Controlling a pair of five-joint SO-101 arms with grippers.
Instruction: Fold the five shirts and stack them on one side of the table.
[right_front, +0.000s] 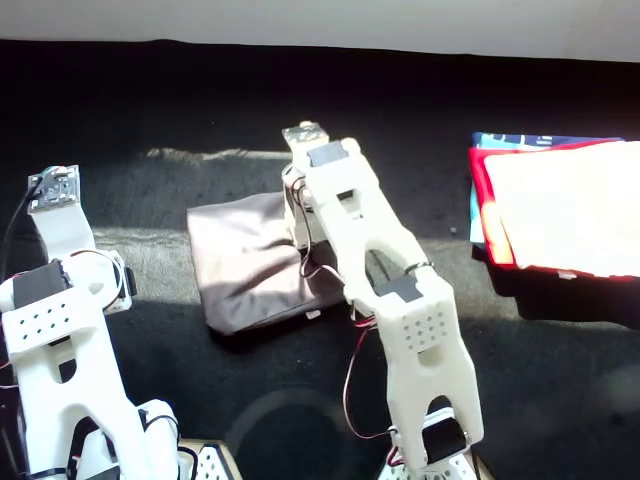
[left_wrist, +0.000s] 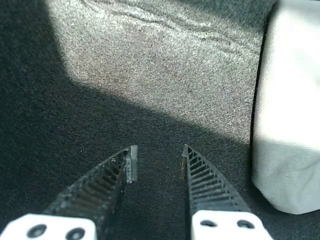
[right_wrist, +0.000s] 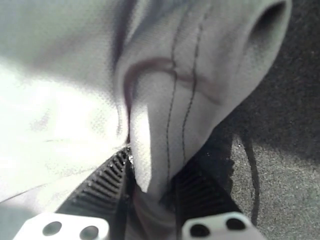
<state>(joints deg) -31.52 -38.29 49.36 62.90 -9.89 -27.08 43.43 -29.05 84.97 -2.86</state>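
Left hand (left_wrist: 157, 160) hangs over the dark cloth of the table (right_front: 200, 100) on the left side, its two ribbed black fingers (left_wrist: 107, 177) spread apart with nothing between them. Part of the cloth under it lies in sun and part in shadow.

Just beside the left hand, toward the middle of the table, lies a grey shirt (right_front: 245, 260), folded into a rough rectangle with its surface a little rumpled.

At the right edge of the grey shirt, the right hand (right_wrist: 152, 175) is pinched closed on a raised fold of the fabric, with a stitched seam running up from between its fingers. The white arm above it stretches from the near edge of the table toward the shirt.

At the far right of the table, well apart from the grey shirt, sits a stack (right_front: 560, 210) of folded shirts: a white shirt (right_front: 575, 200) on top, a red shirt (right_front: 488, 215) under it, and a blue shirt (right_front: 520, 140) showing at the back edge.
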